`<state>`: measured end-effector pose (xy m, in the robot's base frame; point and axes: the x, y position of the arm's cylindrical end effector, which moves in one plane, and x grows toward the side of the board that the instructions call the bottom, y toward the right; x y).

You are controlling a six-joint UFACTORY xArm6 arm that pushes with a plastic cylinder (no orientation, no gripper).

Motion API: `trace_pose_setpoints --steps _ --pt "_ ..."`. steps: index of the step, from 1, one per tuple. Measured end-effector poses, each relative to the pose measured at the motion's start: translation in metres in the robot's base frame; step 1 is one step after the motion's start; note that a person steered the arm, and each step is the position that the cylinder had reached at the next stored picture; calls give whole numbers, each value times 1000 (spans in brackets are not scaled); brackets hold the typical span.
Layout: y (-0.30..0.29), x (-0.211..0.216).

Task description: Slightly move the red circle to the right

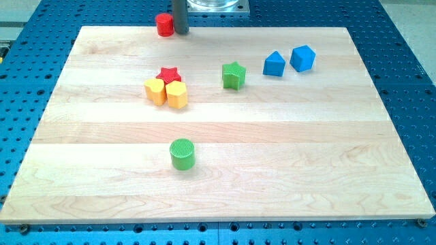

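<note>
Where red circle (164,24) sits, my tip (180,31) touches.

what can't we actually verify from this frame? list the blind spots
- My tip, camera view: the dark rod sits just right of the red circle block; contact or gap cannot be told.
- Rod upper part and arm: cut off by the view's top edge.
- Red star block: its lower half is hidden by the two yellow blocks in front.
</note>
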<state>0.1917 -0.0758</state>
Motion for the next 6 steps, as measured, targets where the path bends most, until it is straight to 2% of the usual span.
trace_pose_setpoints --steps 1,2,3,4,5,6 --pt "-24 0" --pt "-129 59" --pt "-168 55" --pt "-169 3" --pt "-159 0" --pt "-62 29"
